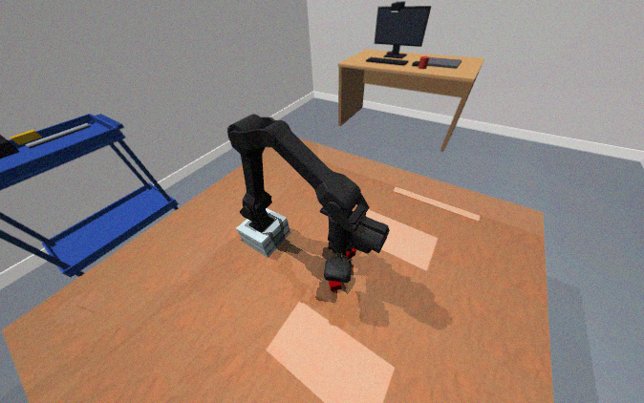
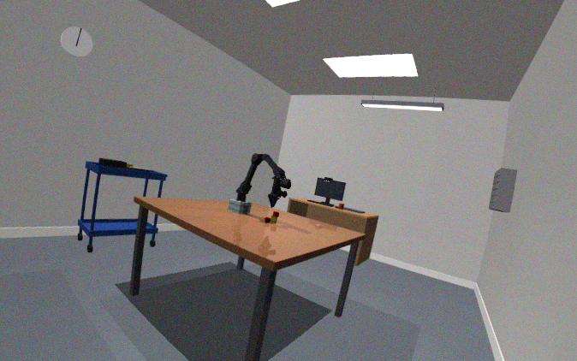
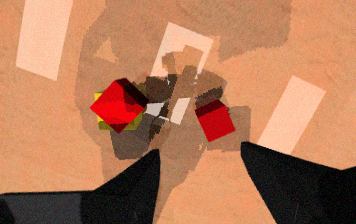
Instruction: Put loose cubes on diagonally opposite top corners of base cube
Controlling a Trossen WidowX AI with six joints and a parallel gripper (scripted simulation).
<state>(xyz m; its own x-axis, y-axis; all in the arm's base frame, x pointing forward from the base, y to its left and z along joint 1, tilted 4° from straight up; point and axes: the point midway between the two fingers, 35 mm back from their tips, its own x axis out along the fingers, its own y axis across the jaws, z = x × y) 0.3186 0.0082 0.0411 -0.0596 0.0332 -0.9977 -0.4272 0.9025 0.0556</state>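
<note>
Occlusion costs us most in the top view: the gripper [image 1: 338, 273] covers the cubes, and only slivers of red show under and behind it. The exterior view shows them as tiny specks on the table [image 2: 240, 235], too small for us to judge their tilt. The wrist view is clearest, yet the yellow base cube [image 3: 102, 120] is mostly hidden under the stacked red cube [image 3: 117, 106], with only yellow edges peeking out at the left and below. We see that red cube rotated relative to the base and sitting on top of it; whether it is level we cannot tell. The second red cube [image 3: 216, 120] lies on the wood to the right, well apart from the stack.

We make out an orange-brown wooden tabletop with pale rectangular patches of light and blocky dark shadows. The room has grey walls, a blue-grey floor, a blue cart [image 2: 117, 201] at the left, a desk [image 1: 411, 78] with a monitor [image 1: 401, 26] at the far side, and ceiling lights.

We see both dark fingers spread wide at the bottom of the wrist view, holding nothing and touching neither cube, with bare wood between them.
</note>
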